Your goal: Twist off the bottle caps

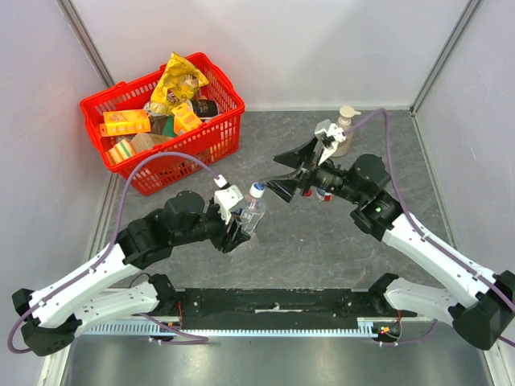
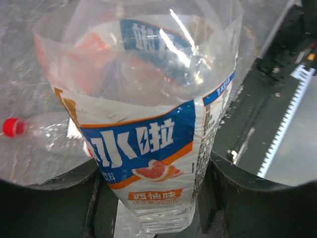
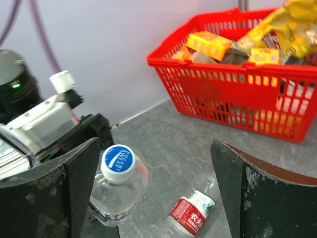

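At the centre of the table (image 1: 322, 249), a bottle (image 1: 251, 213) is clasped around its body by the left gripper (image 1: 237, 229). "水啦" and "西柚味" can be read on its label (image 2: 143, 148). Its white cap (image 1: 257, 190) is seen seated, not yet removed. The right gripper (image 1: 280, 173) is spread wide just beside the cap, grasping nothing. A second bottle (image 2: 49, 136) is left lying with its red cap (image 2: 12, 127) on.

pale lilac walls (image 1: 282, 48) enclose a mottled grey tabletop (image 1: 322, 249).

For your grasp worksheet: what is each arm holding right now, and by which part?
The left jaws clamp the capped bottle around its labelled body; the right jaws stand open, holding nothing.
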{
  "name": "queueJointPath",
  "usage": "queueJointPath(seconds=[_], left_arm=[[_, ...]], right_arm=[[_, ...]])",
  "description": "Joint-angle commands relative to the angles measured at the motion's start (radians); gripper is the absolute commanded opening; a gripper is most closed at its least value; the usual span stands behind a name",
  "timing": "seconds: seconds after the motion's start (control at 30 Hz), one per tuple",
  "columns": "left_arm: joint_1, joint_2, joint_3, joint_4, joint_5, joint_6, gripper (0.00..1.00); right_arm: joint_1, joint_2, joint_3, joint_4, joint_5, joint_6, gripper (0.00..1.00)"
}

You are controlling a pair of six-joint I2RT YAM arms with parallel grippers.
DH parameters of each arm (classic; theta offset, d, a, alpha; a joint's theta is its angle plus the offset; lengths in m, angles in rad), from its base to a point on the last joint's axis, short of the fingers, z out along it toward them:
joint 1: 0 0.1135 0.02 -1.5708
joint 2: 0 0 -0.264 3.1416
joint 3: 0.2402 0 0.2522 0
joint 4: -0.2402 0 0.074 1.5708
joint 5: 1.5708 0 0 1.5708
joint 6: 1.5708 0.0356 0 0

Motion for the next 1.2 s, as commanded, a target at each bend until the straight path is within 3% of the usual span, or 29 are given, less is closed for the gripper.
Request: queueJointPath(seconds=[0.0,0.13,0.27,1.17], left_arm=[[-0.003,0.009,-0.003,-0.019,-0.218,-0.011,0.02],[-0.003,0.042,0.004,-0.059,-0.366,-0.023,0.02],[-0.003,0.078,-0.003,-0.074,-0.428,-0.027,0.02],[-0.005,0.109,-0.035,-0.073,-0.457,-0.030,0.02]], right_arm=[[0.000,0.065,0.070,-0.079,0.110,0.058,0.98],[0.000,0.118,0.083,-0.084,0.124,0.099,0.98],[0.000,0.165,0.095,-0.070,0.106,0.131,0.98],[0.033,0.375,0.173,-0.016,-0.069,0.210,0.66]])
